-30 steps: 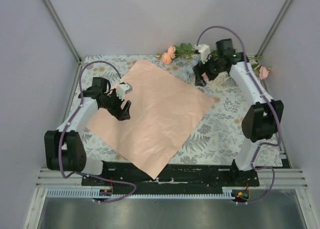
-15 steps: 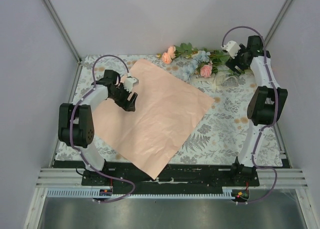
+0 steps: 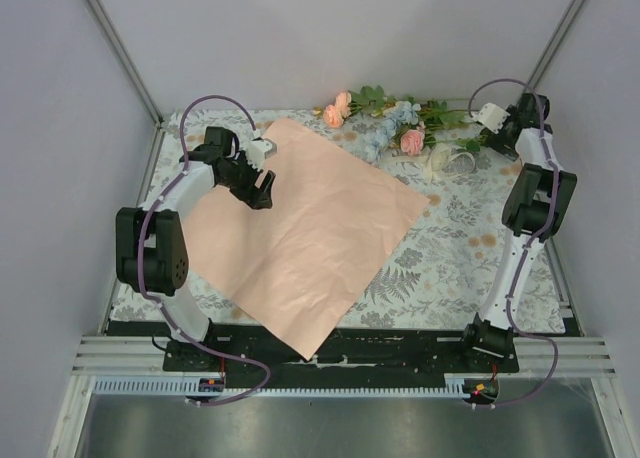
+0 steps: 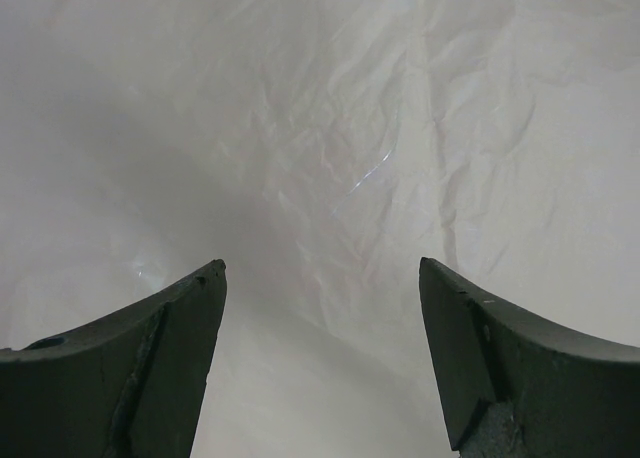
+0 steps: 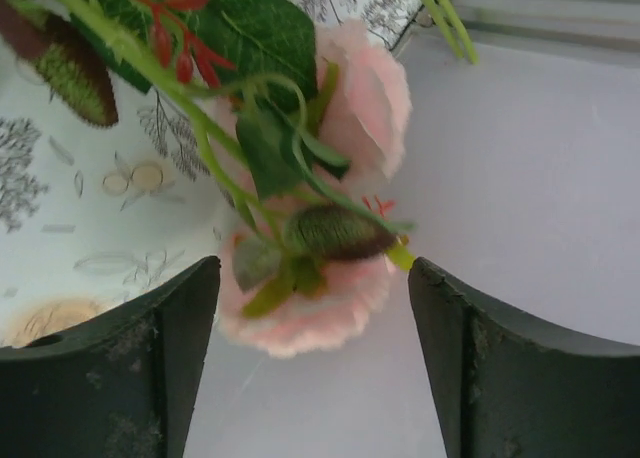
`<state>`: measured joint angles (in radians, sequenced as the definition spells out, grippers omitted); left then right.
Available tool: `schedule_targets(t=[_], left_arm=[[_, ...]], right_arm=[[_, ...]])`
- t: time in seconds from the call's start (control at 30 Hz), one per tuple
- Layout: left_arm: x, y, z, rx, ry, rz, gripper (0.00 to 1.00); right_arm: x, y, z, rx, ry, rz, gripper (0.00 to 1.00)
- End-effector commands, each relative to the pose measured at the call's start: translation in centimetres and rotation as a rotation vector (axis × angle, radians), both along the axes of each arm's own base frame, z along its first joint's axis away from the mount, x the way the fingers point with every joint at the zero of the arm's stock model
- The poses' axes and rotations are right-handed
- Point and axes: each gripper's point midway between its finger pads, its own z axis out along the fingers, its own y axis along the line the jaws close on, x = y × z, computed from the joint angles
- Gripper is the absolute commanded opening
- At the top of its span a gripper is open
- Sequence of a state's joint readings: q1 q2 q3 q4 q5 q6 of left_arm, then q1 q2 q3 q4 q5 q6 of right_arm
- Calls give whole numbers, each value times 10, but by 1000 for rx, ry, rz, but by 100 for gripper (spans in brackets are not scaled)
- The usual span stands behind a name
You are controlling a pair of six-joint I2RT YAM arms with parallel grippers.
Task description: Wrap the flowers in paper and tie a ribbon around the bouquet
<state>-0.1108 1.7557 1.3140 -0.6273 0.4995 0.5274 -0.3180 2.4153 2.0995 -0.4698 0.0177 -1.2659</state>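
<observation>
The left gripper point(image 3: 260, 190) hovers over the far left corner of the paper point(image 3: 310, 238) with its jaws spread wide and nothing between them. The salmon sheet lies flat on the printed tablecloth point(image 3: 450, 243), turned like a diamond, probably so the stems can be laid across it corner to corner. The left wrist view adds what the overhead cannot: fine creases in the sheet below the two fingers. Beyond the paper's far edge the flowers point(image 3: 395, 128) lie in a loose row, off the sheet, so wrapping is not yet begun. Just right of them sits what is probably the ribbon point(image 3: 452, 160), a pale loop too faint to be sure of. In the far right corner the right gripper point(image 5: 315, 263) also stands open and empty. Its wrist view shows a stray peach-pink rose point(image 5: 370, 108) lying between the fingers at the cloth's edge, hidden under the arm from above; I judge the jaws are lined up to take it
</observation>
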Motion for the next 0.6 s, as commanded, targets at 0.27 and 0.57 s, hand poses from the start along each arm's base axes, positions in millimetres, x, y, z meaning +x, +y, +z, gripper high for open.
schedule_targets(t=[0.27,0.57], left_arm=[[6,-6,31,-47,-52,27,84],[25,-15,86,-106,-154,37,84]], right_arm=[[39,-39,32,-261,-176,0,11],[-10,-7,227,-426,-485,103,0]])
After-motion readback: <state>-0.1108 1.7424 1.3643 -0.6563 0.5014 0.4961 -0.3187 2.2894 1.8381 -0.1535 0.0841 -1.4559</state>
